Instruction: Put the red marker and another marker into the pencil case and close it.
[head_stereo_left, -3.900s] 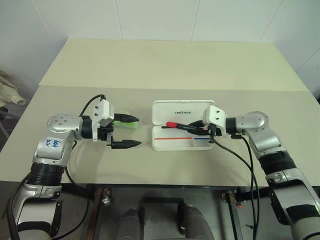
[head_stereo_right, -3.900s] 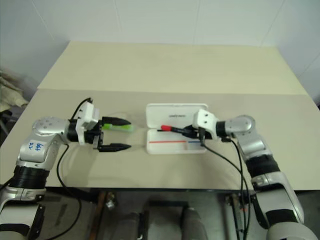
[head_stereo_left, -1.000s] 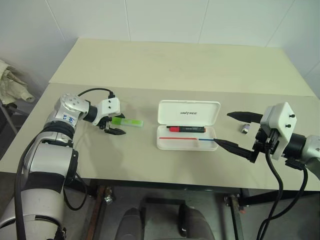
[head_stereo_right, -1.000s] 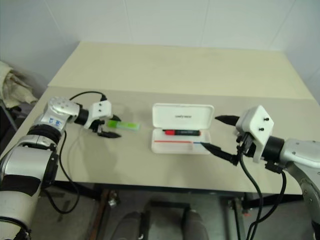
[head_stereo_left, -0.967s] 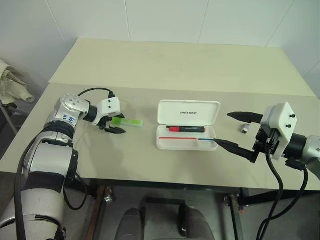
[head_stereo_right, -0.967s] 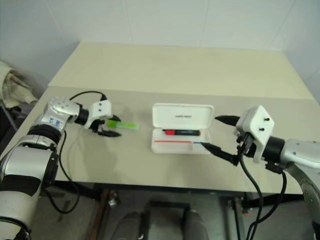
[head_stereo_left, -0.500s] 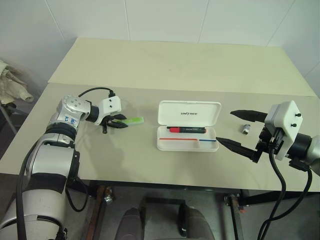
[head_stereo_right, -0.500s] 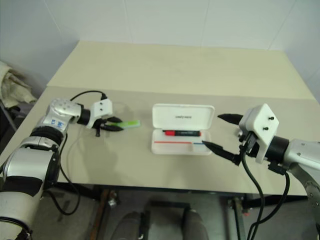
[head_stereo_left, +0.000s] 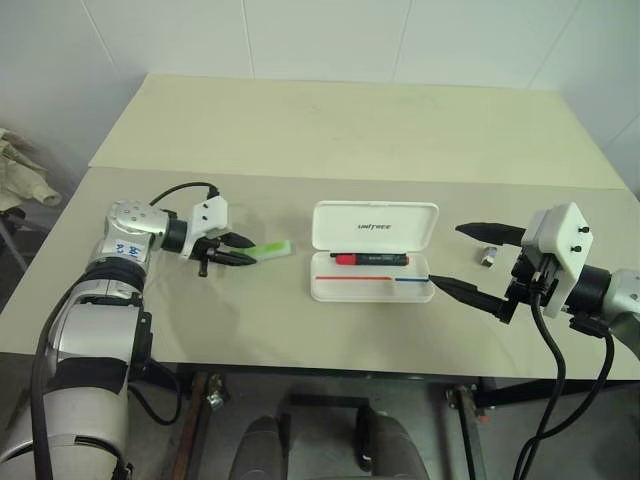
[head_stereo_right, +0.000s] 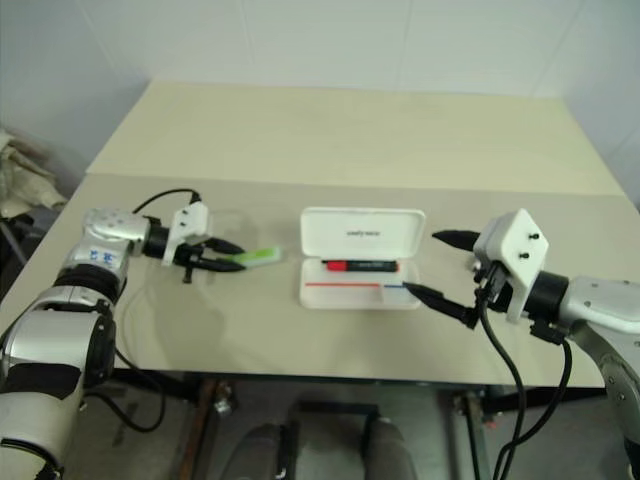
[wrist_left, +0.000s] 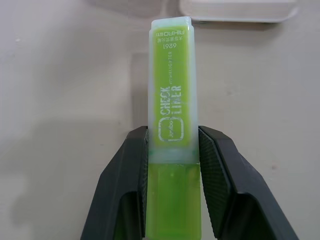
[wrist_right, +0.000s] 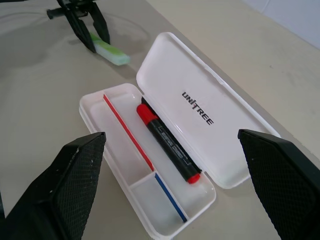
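The white pencil case (head_stereo_left: 325, 287) lies open at the table's middle, lid (head_stereo_left: 375, 226) folded back. The red marker (head_stereo_left: 370, 259) rests in the tray along the hinge side and shows again in the right wrist view (wrist_right: 167, 145). My left gripper (head_stereo_left: 235, 251) is shut on the light-green marker (head_stereo_left: 270, 248) to the left of the case. That marker's free end points toward the case. In the left wrist view both fingers (wrist_left: 130, 170) press the green marker (wrist_left: 172, 100). My right gripper (head_stereo_left: 445, 256) hangs wide open to the right of the case, holding nothing.
A small grey metal piece (head_stereo_left: 487, 256) lies on the table right of the case, between the right gripper's fingers. A second table (head_stereo_left: 350, 120) adjoins at the back. A crumpled cloth (head_stereo_left: 20, 175) sits off the table's left edge.
My left gripper has shut on the green marker, which lay flat on the table, and turned it slightly. The right gripper has opened and risen.
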